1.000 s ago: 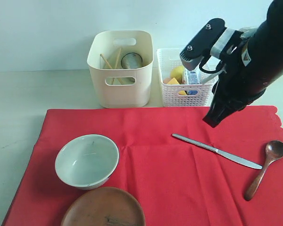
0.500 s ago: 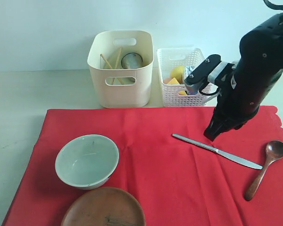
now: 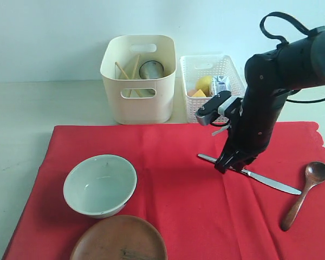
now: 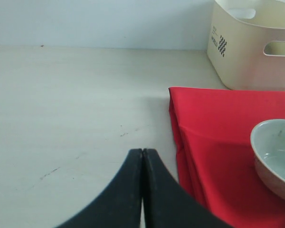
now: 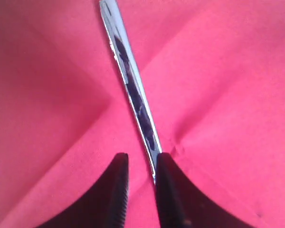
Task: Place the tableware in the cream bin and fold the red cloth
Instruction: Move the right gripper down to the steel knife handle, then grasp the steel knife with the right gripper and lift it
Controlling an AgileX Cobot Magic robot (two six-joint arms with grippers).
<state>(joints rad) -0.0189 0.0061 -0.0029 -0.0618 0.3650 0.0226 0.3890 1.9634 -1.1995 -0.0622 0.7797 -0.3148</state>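
1. The silver knife (image 3: 268, 182) lies flat on the red cloth (image 3: 179, 216), right of centre in the exterior view. It runs slantwise from mid-frame down toward the right edge.
2. The right claw (image 3: 223, 167) is down on the knife's upper-left end, arm descending from the upper right. In the right wrist view the claw (image 5: 141, 161) stands narrow, with a slit of cloth (image 5: 218, 71) showing between its fingers. The knife (image 5: 133, 90) lies against the inner edge of one finger only and is not clamped.
3. The wooden spoon (image 3: 302, 197) lies on the cloth at the right edge, just beyond the knife's tip and apart from it.
4. The pale bowl (image 3: 99, 185) stands upright on the cloth at lower left. The brown wooden plate (image 3: 119, 241) sits just below it at the bottom edge, partly cut off.
5. The cream bin (image 3: 138, 103) stands on the bench (image 3: 38, 108) at upper centre, just behind the cloth's far edge. The chopsticks (image 3: 133, 67) lean inside it beside the steel cup (image 3: 151, 69).
6. The cloth is spread open, covering the lower frame; its scalloped edge shows at the right.
7. The white basket (image 3: 214, 108) stands just right of the bin, holding a lemon (image 3: 204, 84) and other items.
8. The left claw (image 4: 142, 154) is fully closed and empty, above bare bench (image 4: 61, 118). The cloth's corner (image 4: 218, 123), the bowl (image 4: 275, 156) and the bin (image 4: 247, 57) appear nearby in its wrist view.
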